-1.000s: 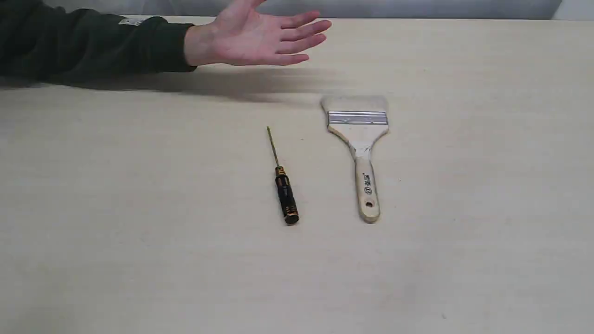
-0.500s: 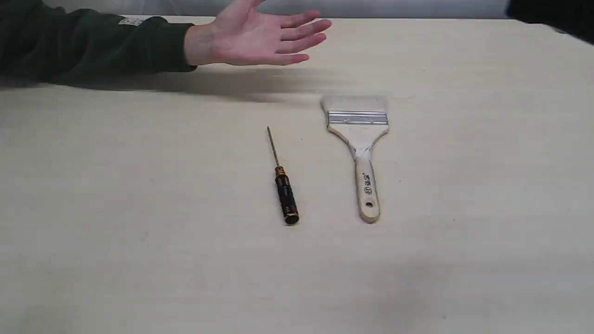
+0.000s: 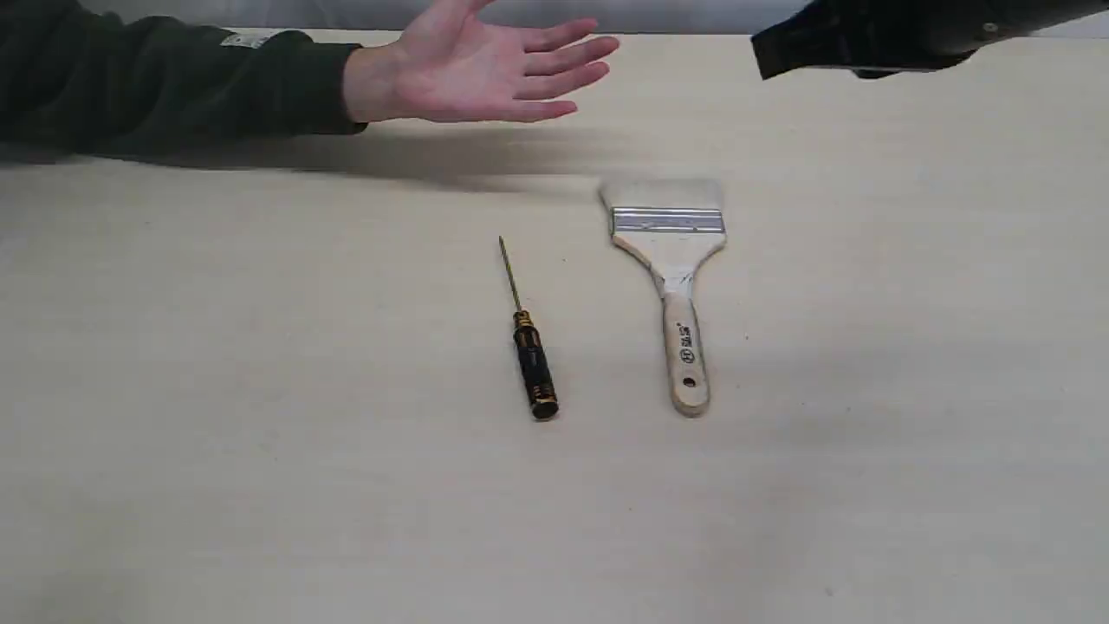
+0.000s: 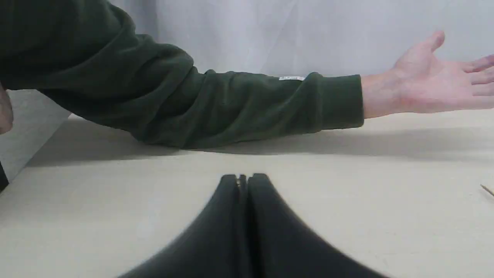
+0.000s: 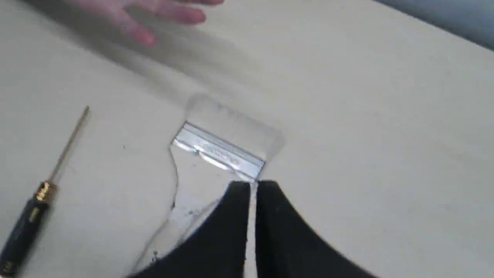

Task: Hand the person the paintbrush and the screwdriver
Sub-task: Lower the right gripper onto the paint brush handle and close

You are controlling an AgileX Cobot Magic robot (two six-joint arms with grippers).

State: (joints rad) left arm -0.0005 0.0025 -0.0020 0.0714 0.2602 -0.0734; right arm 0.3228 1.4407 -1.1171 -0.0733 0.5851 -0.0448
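Worktop (image 3: pixel 260 520): pale wood-grain surface, level, carrying both tools; grey backdrop beyond its far edge.
Person (image 3: pixel 173 82): dark green sleeve along the far left of the worktop; hand (image 3: pixel 485 74) open, palm up, fingers toward the middle.
Right end effector (image 5: pixel 252 186): jaws all but closed, only a thin slit between them, nothing held. It hangs above the worktop at the far right, and its wrist view looks down on the brush's metal band.
Left end effector (image 4: pixel 243 178): jaws pressed together, empty, well above the worktop, short of the sleeve, well apart from both tools.
Paintbrush (image 3: pixel 671 260): flat, right of centre, bristles toward the far edge, handle toward the near edge; untouched.
Screwdriver (image 3: pixel 528 347): flat, beside the paintbrush on its left, apart from it, shaft pointing away; untouched.
Step in hand: judged to be the right arm's approach to the paintbrush; neither handover is done.
Method: open the jaws before descending, close across the narrow neck of the handle rather than the wide band, then lift straight before travelling.
Risk: the handle lies flush, so fingertips may scrape the worktop or nudge the brush toward the screwdriver.
Open room: bare surface right of and nearer than the brush; the route to the palm runs far-left. The far edge lies close behind the hand, so overshoot is to be avoided.
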